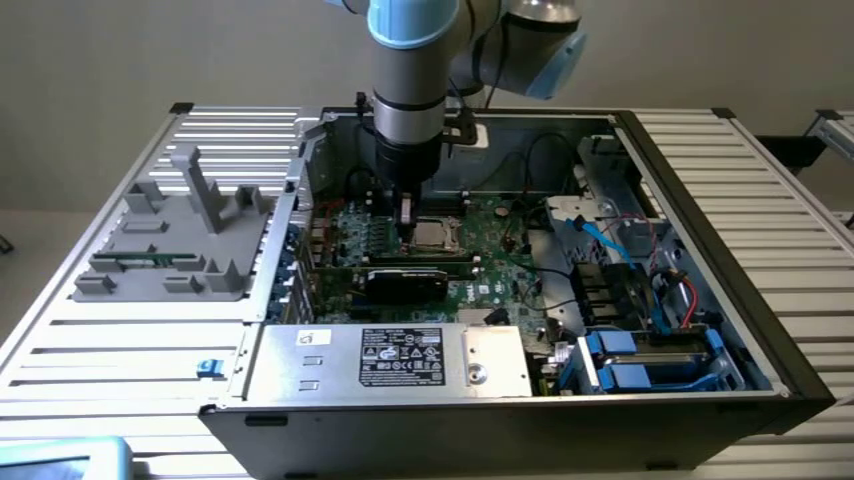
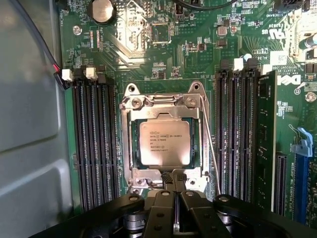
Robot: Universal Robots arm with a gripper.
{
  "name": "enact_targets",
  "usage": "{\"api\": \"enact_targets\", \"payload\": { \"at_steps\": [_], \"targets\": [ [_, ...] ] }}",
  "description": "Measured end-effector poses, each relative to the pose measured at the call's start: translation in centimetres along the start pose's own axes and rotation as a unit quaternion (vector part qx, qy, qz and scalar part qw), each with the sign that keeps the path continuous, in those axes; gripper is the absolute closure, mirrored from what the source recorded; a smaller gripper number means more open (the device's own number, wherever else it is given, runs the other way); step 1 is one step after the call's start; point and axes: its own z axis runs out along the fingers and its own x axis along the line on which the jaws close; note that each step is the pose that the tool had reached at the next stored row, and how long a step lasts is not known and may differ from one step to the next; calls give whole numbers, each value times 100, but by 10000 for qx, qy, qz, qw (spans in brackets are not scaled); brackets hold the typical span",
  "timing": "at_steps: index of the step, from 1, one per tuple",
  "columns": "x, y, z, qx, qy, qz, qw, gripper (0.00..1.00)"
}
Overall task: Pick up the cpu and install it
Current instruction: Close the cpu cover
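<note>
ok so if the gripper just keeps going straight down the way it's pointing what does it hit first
Probably the rim of the metal socket frame, not the cpu lying inside it. The gripper points down at the motherboard with its tips over that rim, though depth is unclear.

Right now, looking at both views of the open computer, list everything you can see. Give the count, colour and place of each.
cpu: one, silver, seated in the socket
socket frame: one, silver metal, around the cpu
motherboard: one, green, on the case floor
memory slots: two banks, black, either side of the socket
coin cell battery: one, silver, on the motherboard
expansion card: one, black, across the motherboard
power supply: one, silver with a white label, at the case's near edge
computer case: one, black, on the table
fixture tray: one, grey, at the exterior view's left of the case
slatted table: one, pale metal, under everything
robot arm: one, grey and blue, reaching into the case
gripper: one, black, shut, by the socket's edge
</note>
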Motion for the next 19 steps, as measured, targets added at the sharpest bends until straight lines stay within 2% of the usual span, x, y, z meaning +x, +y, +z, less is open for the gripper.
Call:
{"api": "enact_targets", "payload": {
  "at_steps": [14,17,19],
  "targets": [
    [-5,-39,47,-1,1,5,10000,89],
    [-6,-75,40,0,-1,5,10000,89],
    [-5,-101,-1,-1,0,5,10000,89]
  ]
}}
